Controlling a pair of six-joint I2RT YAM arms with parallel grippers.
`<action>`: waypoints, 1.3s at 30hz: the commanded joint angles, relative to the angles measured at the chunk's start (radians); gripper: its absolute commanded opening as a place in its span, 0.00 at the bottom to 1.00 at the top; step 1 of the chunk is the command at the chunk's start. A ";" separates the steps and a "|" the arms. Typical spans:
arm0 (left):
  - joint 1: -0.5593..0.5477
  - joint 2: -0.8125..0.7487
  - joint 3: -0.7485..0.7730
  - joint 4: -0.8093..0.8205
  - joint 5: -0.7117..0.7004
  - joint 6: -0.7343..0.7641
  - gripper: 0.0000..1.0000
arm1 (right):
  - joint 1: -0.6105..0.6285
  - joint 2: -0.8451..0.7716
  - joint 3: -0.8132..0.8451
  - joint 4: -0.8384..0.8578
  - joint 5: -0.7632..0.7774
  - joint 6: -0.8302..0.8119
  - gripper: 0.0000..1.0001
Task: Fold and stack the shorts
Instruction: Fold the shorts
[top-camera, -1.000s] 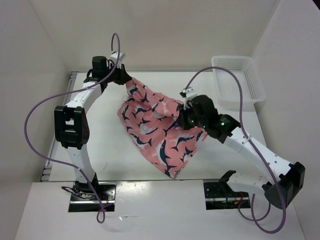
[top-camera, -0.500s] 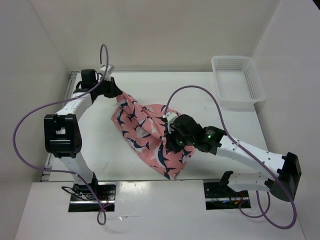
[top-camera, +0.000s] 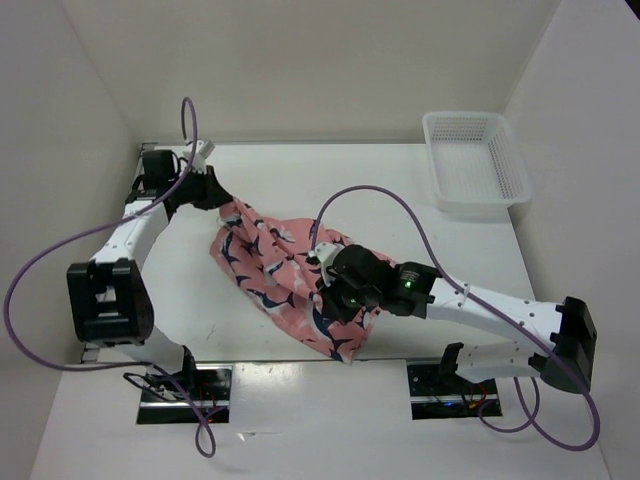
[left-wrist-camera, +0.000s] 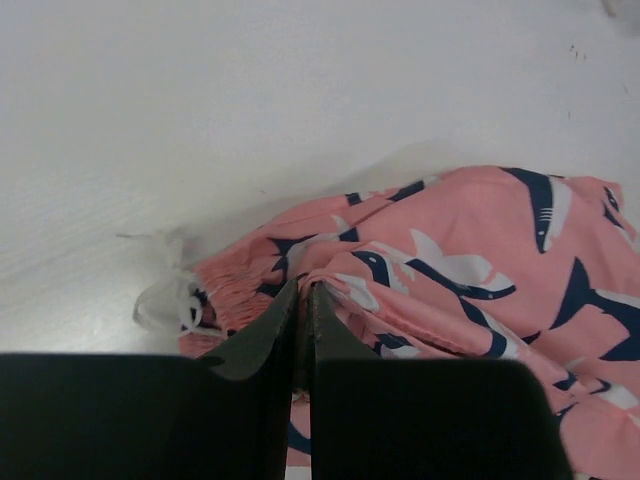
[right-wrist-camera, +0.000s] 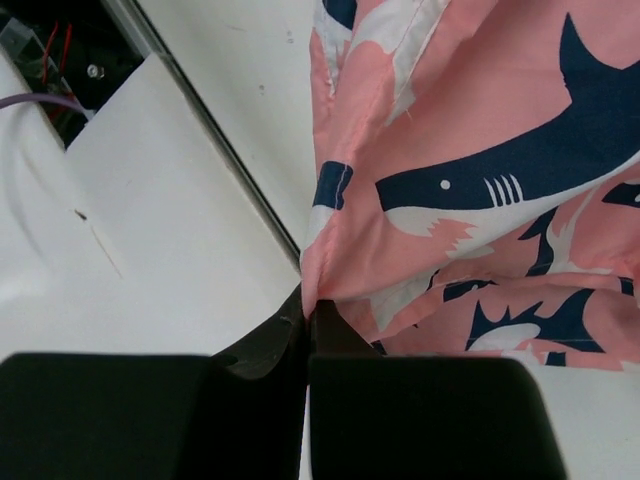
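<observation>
The salmon-pink shorts (top-camera: 275, 270) with navy-and-white sharks lie bunched on the white table, stretched between my two grippers. My left gripper (top-camera: 212, 190) is shut on the waistband at the far left end; in the left wrist view the jaws (left-wrist-camera: 302, 292) pinch cloth beside the white drawstring (left-wrist-camera: 168, 292). My right gripper (top-camera: 335, 300) is shut on a fold of the shorts (right-wrist-camera: 470, 170) at the near right, its jaws (right-wrist-camera: 308, 308) closed on a pink edge. A point of cloth hangs toward the table's front edge (top-camera: 342, 350).
A white mesh basket (top-camera: 476, 162) stands at the far right corner of the table. Purple cables loop over both arms. White walls enclose the back and sides. The metal front rail (right-wrist-camera: 200, 120) of the table shows in the right wrist view.
Both grippers have moved left with the shorts. The right gripper has also come nearer and lower, bunching the cloth; the left gripper has come nearer too.
</observation>
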 joint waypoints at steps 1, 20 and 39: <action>0.013 -0.119 -0.068 -0.087 0.013 0.025 0.00 | 0.042 -0.032 0.017 -0.025 0.029 0.028 0.00; 0.052 -0.532 -0.215 -0.355 -0.139 0.025 0.97 | 0.119 -0.109 0.065 -0.124 0.233 0.251 0.94; 0.011 -0.271 -0.296 -0.282 -0.067 0.025 0.63 | -0.461 0.269 -0.009 0.083 0.212 0.415 0.75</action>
